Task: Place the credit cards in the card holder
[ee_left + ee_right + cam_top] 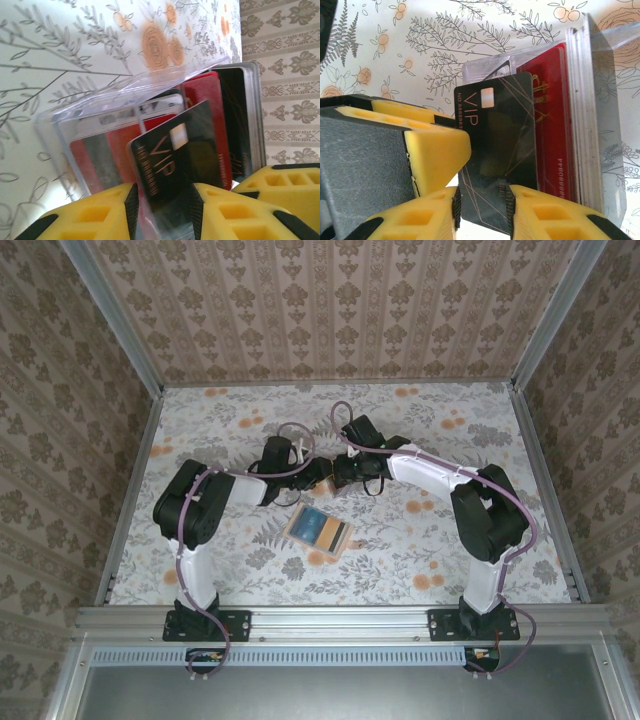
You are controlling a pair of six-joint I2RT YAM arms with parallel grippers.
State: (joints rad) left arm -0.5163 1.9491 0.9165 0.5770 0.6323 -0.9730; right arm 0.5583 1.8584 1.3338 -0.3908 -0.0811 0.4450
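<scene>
The red cards (552,115) stand in a clear case (75,125), with a black VIP card (500,135) sticking partly out. The right end effector (482,210) is partly open by the case, and the left end effector (165,200) is closing near that card. The holder (318,530) lies open on the surface (450,430), near both.

My fingers (550,215) look matt yellow plastic; the black VIP card (497,135) and red rectangular cards (552,125) are glossy; the transparent plastic case (100,112) is smooth.
</scene>
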